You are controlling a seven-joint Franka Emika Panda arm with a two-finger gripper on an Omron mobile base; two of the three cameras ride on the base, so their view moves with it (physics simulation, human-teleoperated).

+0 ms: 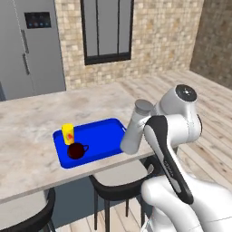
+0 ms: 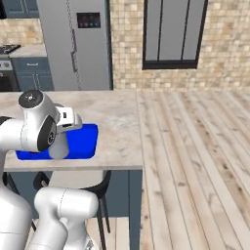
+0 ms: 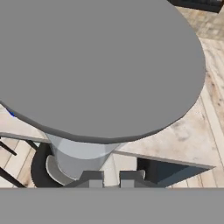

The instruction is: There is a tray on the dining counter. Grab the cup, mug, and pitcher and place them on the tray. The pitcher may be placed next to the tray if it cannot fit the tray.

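The pitcher (image 1: 134, 129) is held clamped in the gripper (image 3: 111, 177) at the tray's (image 1: 105, 136) near right corner, by the counter (image 1: 31, 118) edge. Released here, it could topple off; the cup (image 1: 68, 134) and mug (image 1: 76, 151) could be struck.

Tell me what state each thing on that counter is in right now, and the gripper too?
Tray: lying flat on the dining counter, near its front edge.
Cup: upright on the tray, at its left end.
Mug: upright on the tray, just in front of the cup.
Pitcher: tilted, at the tray's right end; contact with the counter unclear.
Gripper: shut on the pitcher.
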